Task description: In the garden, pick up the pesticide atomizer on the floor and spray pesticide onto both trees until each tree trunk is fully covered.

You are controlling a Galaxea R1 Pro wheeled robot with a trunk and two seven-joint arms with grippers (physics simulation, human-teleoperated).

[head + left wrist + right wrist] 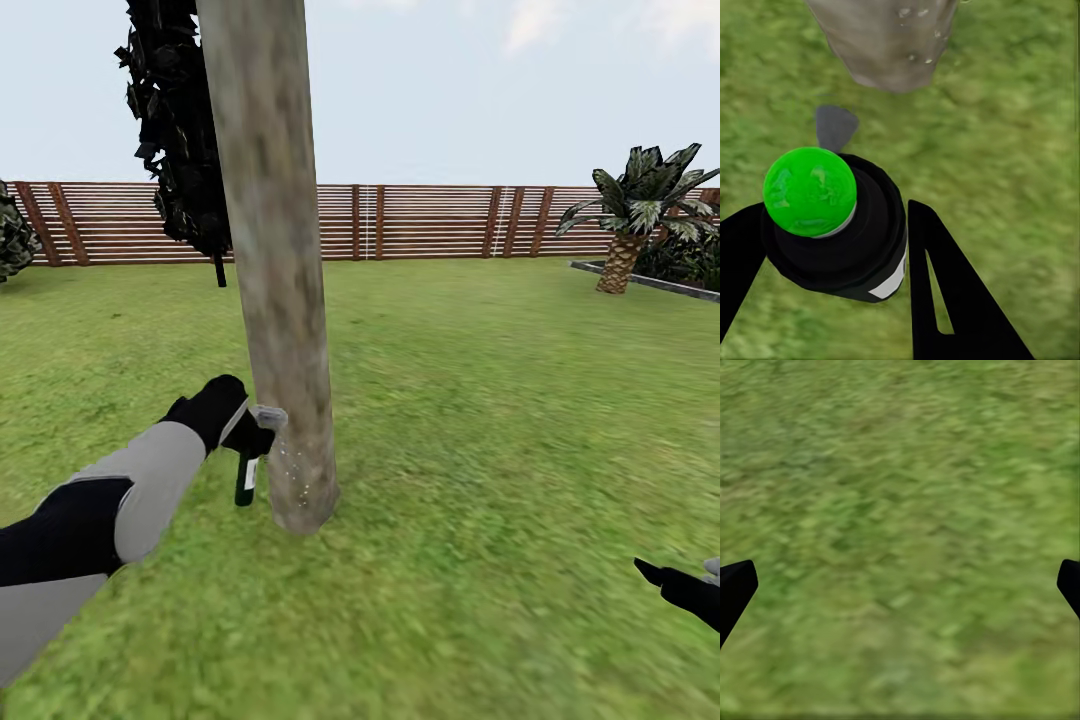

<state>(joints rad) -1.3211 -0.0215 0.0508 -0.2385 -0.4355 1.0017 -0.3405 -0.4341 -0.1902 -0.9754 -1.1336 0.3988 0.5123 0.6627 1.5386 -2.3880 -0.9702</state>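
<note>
Fenced garden: lawn [480,420], slatted fence [430,222].

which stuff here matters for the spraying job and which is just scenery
Job: pesticide atomizer held in the left tool; tree trunk; whitish pesticide speckles low on it.

Scenery: brown fence; palm-like plant; dark tree; right tool, open over grass.

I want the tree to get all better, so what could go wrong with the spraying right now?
1. The pesticide speckles sit only low on the tree trunk; the bare upper part might get missed.
2. The pesticide atomizer in the left gripper is very close to the trunk, so it might bump it.
3. The speckles show on one side only, so the far side might stay uncovered.
</note>
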